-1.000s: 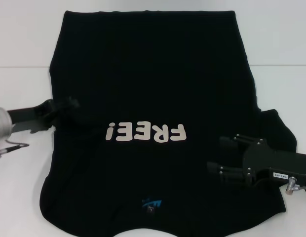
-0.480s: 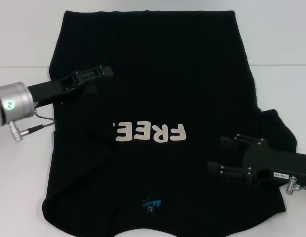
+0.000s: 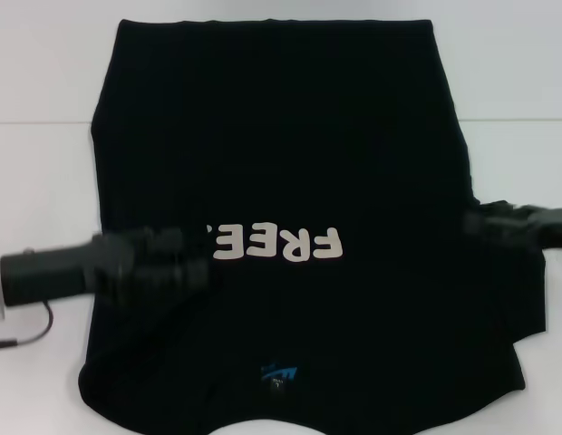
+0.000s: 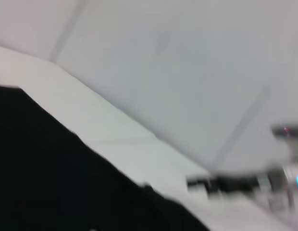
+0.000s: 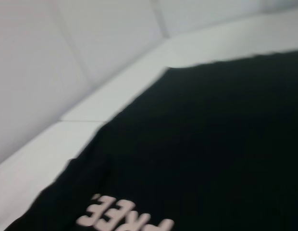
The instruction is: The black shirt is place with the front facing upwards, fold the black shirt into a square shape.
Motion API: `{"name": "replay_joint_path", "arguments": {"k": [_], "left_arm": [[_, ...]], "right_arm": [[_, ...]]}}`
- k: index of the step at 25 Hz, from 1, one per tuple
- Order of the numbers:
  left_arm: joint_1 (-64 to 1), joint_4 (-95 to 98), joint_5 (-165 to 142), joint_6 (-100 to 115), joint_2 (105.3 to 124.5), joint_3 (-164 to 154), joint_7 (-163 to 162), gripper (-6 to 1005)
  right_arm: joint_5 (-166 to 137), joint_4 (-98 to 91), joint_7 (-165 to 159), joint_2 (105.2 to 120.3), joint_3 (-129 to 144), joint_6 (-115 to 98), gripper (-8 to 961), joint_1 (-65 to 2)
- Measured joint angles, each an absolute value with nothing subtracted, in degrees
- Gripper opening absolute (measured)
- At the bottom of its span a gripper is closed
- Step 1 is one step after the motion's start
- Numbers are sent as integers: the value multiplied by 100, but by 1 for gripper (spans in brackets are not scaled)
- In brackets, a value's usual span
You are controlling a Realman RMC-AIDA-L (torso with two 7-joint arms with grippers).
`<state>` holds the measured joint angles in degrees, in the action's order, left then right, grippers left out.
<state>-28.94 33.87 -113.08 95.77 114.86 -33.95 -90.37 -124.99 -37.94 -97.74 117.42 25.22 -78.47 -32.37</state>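
The black shirt (image 3: 281, 136) lies flat on the white table, collar end near me, its white letters (image 3: 281, 243) facing up. Its left edge is folded in over the last character of the lettering, and the right sleeve (image 3: 512, 272) still sticks out. My left gripper (image 3: 168, 263) is motion-blurred over the shirt's left side, just left of the letters. My right gripper (image 3: 488, 222) is blurred at the right edge, above the right sleeve. The shirt (image 4: 53, 183) fills the left wrist view's corner. In the right wrist view the shirt (image 5: 211, 130) shows with its letters (image 5: 125, 216).
The white table (image 3: 45, 163) lies bare on both sides of the shirt, with a pale seam running across it. A small blue logo (image 3: 279, 373) sits near the collar. The right arm's gripper (image 4: 245, 185) appears blurred far off in the left wrist view.
The left gripper swept from the shirt's upper left toward me, rising to beside the letters. The right gripper pulled away to the right and farther back, off the shirt's body to the sleeve.
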Motion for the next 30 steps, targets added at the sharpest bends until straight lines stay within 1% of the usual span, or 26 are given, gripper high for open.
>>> {"name": "replay_joint_path", "arguments": {"k": [6,8,11,16,18,23,30], "left_arm": [[-2765,3426,-11640,9910,11546,-3451,-8362,934],[-2742,3440,-11681,9929,11549,-3451,-8321,934],[-2718,3446,-11724,9931,11532,-3443,-8179,934],[-2705,3446,-11728,9883,11534,-3447,-8023,934],[-2725,3446,-11729,9876,11535,-3449,-8019,934],[-2739,3445,-11732,9876,11520,-3453,-8016,934],[-2733,3445,-11734,9877,11537,-3455,-8023,935]], "right_arm": [[-13608,-5263,-12924,11392,3016,-8452,851,-3438],[-14363,-5608,-14008,11323,3070,-8779,851,-3629],[-15299,-5747,-14825,11316,3075,-9162,851,-3928],[-16091,-5304,-15077,11397,3163,-9054,851,-4233],[-16116,-4973,-15101,11377,3177,-8886,851,-4296],[-16134,-4197,-15114,11274,3194,-8391,851,-4447],[-16156,-4031,-15185,11256,3328,-8105,851,-4463]]}}
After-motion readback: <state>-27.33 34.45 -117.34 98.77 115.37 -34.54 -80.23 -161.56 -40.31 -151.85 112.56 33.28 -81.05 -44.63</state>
